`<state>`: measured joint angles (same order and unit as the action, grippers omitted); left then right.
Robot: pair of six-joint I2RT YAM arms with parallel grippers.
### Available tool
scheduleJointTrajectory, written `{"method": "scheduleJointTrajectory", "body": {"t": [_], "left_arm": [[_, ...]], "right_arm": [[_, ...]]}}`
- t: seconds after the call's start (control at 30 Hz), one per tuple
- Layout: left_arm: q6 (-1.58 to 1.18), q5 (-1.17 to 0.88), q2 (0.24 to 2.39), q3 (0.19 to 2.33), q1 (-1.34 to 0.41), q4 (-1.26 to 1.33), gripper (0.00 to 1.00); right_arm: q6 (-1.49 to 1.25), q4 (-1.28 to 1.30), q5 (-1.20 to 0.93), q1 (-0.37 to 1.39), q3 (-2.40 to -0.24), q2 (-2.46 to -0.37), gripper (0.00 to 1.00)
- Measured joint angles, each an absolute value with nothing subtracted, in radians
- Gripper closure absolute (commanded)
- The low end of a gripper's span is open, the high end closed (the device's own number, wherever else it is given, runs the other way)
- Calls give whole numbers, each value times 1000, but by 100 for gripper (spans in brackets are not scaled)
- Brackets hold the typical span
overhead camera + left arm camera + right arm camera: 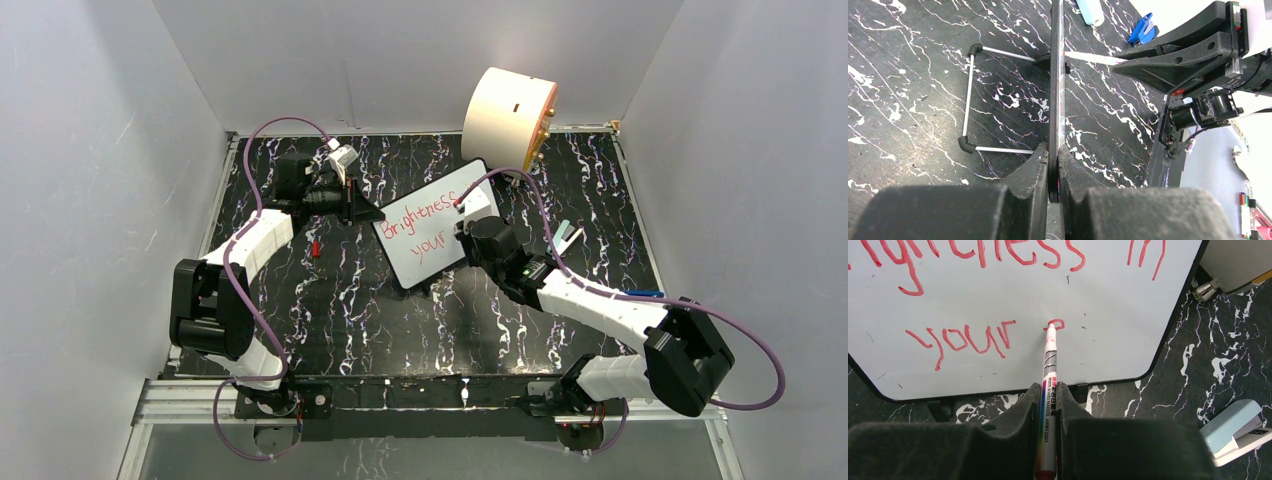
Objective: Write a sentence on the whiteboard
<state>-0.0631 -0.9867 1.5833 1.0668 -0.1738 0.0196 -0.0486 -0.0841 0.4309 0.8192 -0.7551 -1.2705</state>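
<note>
Your right claw [1048, 390] clamps a marker [1050, 357], tip against the whiteboard [432, 262] propped mid-frame on the counter [330, 300]; your left claw [1054, 159] pinches its edge. Its red sentence [968, 339] reads "Brightness in your".

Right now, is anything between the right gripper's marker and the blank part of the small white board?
Nothing visible. The grey whiteboard marker in the right gripper has its tip at the black-rimmed white board, just right of the red word "your", with bare white beyond. The left gripper clamps the board's edge, away from there.
</note>
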Motion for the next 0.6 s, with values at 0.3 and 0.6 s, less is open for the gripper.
{"method": "scheduleJointTrajectory", "body": {"t": [0.3,0.6], "left_arm": [[-63,-987,1583,1067,-174,20,100],[-63,-985,1584,1067,-174,20,100]], "right_arm": [[-49,-86,419,819,-756,-1274,100],[-49,-86,419,819,-757,-1279,100]]}}
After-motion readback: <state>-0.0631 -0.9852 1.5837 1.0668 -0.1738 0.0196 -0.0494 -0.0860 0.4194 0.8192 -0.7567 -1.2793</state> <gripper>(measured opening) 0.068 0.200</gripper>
